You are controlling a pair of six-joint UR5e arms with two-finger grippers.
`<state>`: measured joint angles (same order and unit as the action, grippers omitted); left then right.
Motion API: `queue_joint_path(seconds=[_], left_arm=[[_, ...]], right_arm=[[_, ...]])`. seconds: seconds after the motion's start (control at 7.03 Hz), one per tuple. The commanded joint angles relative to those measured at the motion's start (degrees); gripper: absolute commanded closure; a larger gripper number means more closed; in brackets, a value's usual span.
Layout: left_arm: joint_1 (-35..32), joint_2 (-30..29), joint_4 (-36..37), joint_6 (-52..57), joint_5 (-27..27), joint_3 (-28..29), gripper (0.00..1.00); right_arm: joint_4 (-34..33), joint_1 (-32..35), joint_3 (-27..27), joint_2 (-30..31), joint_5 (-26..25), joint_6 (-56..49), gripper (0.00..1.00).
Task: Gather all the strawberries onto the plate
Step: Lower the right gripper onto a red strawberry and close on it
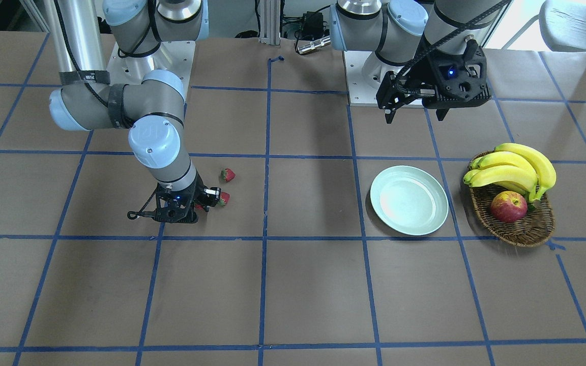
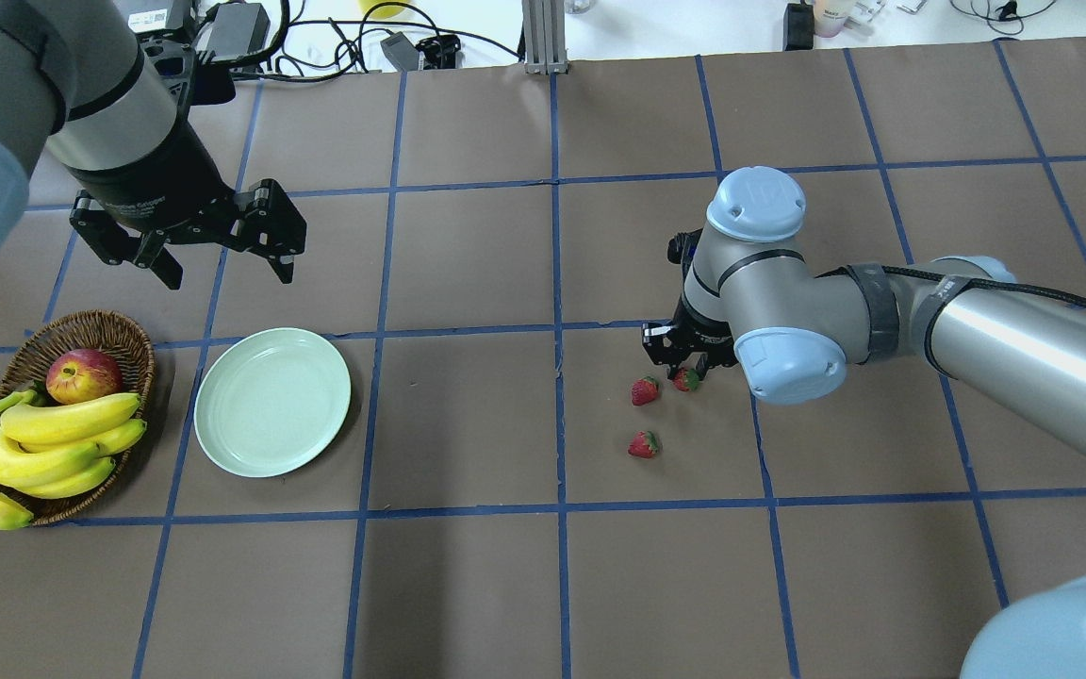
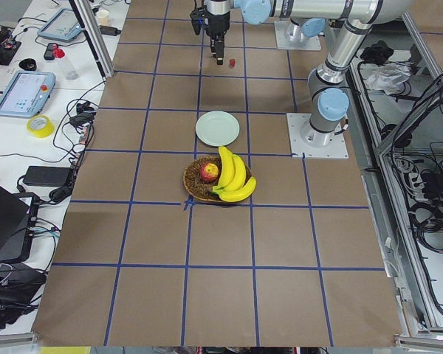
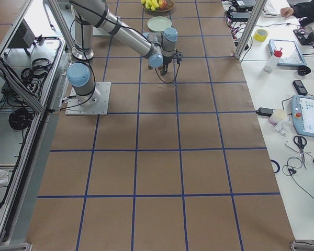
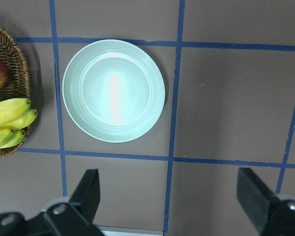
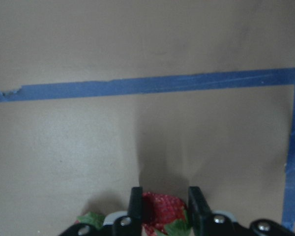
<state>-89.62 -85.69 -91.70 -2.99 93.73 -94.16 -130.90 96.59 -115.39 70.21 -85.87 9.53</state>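
Three strawberries lie on the brown table at my right. One strawberry [image 2: 644,444] sits alone and a second [image 2: 645,389] is just beside my right gripper [image 2: 684,370]. The third strawberry [image 6: 160,214] is squeezed between that gripper's fingers [image 6: 135,199], down at the table surface. The pale green plate [image 2: 272,401] is bare on the left side. My left gripper [image 2: 228,273] hovers open above the table beyond the plate [image 5: 113,91], nothing in it.
A wicker basket [image 2: 90,330] with bananas [image 2: 43,453] and an apple [image 2: 83,374] stands just left of the plate. Blue tape lines grid the table. Cables and gear lie along the far edge.
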Motion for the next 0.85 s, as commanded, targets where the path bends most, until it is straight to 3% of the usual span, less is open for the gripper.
queue_joint_path(seconds=[0.0,0.14,0.43,0.71], left_arm=[[0.0,-0.1,0.1,0.0,0.0,0.0,0.00],[0.1,-0.1,0.4,0.0,0.0,0.0,0.00],[0.1,-0.1,0.3,0.0,0.0,-0.1,0.00],[0.1,-0.1,0.3,0.0,0.0,-0.1,0.00]], right_arm=[[0.8,0.0,0.1,0.1,0.0,-1.8,0.68],[0.8,0.0,0.1,0.1,0.0,-2.1,0.69],[3.8,0.0,0.1,0.2,0.0,-2.9,0.82],[4.2,0.0,0.8,0.6,-0.4,-3.2,0.84]])
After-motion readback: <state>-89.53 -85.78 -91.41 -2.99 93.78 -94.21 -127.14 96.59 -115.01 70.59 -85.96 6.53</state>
